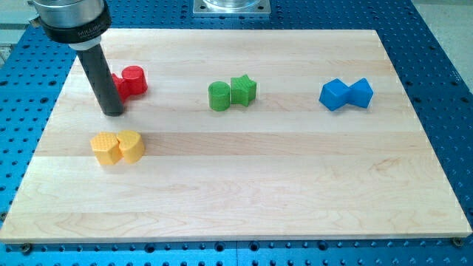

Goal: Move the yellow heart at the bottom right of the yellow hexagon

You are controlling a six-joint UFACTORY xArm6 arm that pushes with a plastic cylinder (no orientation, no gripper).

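The yellow hexagon (pixel 106 147) lies at the view's left on the wooden board (pixel 244 185). The yellow heart (pixel 131 145) touches its right side. My tip (pixel 113 112) rests on the board just above the two yellow blocks, a short gap away, and to the lower left of the red blocks. The dark rod rises from it to the view's top left and hides part of the left red block.
Two red blocks (pixel 131 81) touch each other at the upper left. A green cylinder (pixel 219 96) touches a green star (pixel 243 89) at top centre. Two blue blocks (pixel 346 94) touch at the upper right. A blue perforated table (pixel 451 89) surrounds the board.
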